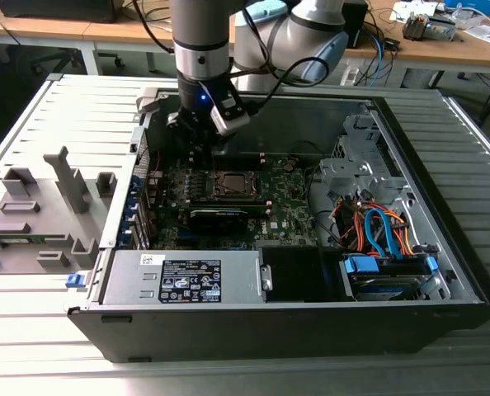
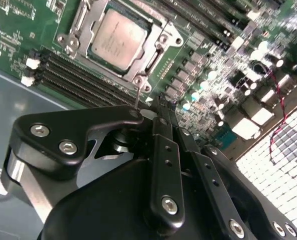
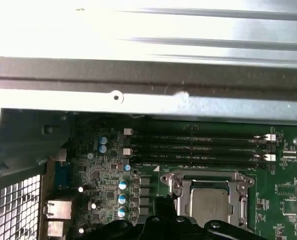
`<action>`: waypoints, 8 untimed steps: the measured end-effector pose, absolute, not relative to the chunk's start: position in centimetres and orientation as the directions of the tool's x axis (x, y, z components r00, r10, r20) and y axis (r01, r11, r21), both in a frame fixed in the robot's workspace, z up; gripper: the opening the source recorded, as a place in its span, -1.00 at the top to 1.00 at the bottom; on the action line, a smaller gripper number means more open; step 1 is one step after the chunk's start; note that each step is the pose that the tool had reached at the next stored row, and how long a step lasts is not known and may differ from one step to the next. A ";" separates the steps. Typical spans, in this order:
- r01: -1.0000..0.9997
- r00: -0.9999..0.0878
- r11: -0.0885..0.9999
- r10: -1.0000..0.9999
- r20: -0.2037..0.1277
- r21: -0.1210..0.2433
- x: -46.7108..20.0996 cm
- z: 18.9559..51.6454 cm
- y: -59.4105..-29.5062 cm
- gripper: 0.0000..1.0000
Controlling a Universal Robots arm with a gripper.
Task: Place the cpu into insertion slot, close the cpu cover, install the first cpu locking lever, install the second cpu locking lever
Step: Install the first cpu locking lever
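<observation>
The cpu (image 2: pixel 119 34) (image 3: pixel 208 204), a flat silver-grey square, lies in the insertion slot (image 1: pixel 228 183) on the green motherboard. The cpu cover (image 2: pixel 161 47) (image 3: pixel 208 178), a silver frame, lies down flat around it. A thin metal locking lever (image 2: pixel 137 97) stands up from a corner of the socket. My gripper (image 1: pixel 197 153) (image 2: pixel 162 104) (image 3: pixel 161 202) hangs low over the board just beside that corner, shut, with the lever rod running close along its black linkage. Whether it touches the rod is unclear.
Long black memory slots (image 3: pixel 198 147) run beside the socket. A black graphics card (image 1: pixel 219 219) sits in front of it, then the power supply (image 1: pixel 187 276). A drive cage with coloured cables (image 1: pixel 377 231) fills the exterior view's right. The case wall (image 3: pixel 148 75) is close behind.
</observation>
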State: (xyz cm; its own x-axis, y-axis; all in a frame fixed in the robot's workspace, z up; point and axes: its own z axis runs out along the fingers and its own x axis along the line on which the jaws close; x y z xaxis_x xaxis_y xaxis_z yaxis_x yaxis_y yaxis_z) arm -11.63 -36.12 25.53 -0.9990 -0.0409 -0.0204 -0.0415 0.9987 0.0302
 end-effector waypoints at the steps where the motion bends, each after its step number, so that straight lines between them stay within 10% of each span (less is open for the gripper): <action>1: -0.042 -0.999 0.999 -0.041 -0.020 0.030 -11.6 25.5 -35.9 0.79; 8: -0.049 -0.999 0.998 -0.049 -0.020 0.029 -11.5 25.5 -34.5 0.79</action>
